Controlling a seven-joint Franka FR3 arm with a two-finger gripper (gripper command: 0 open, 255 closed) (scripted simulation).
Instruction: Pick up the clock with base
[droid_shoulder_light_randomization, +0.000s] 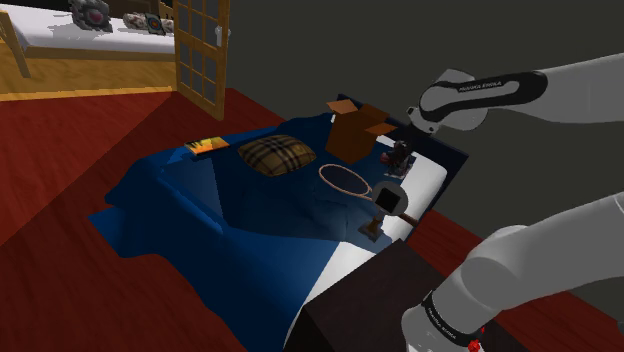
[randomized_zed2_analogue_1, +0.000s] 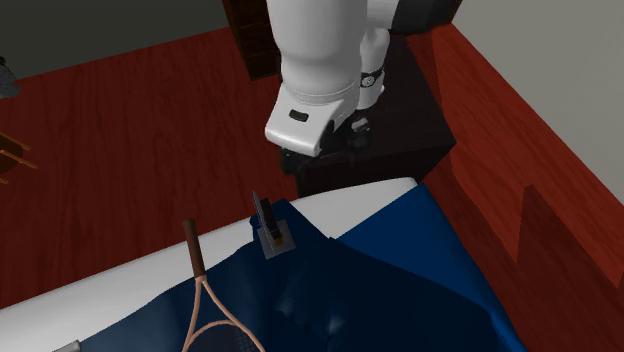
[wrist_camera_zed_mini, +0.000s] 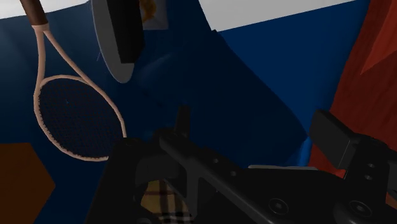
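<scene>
— Two black fingers of the end effector (wrist_camera_zed_mini: 257, 127) stand apart in the wrist view, so we read it as open, with nothing between them.

— And where do we find the round grey clock on its small base (droid_shoulder_light_randomization: 387, 202)?

— We see it upright on the bed's dark blue blanket (droid_shoulder_light_randomization: 200, 210), close to the white mattress edge (randomized_zed2_analogue_1: 100, 290), near the brown handle of the pale-framed tennis racket (wrist_camera_zed_mini: 76, 118). The end effector hangs in the air, apart from it.
</scene>
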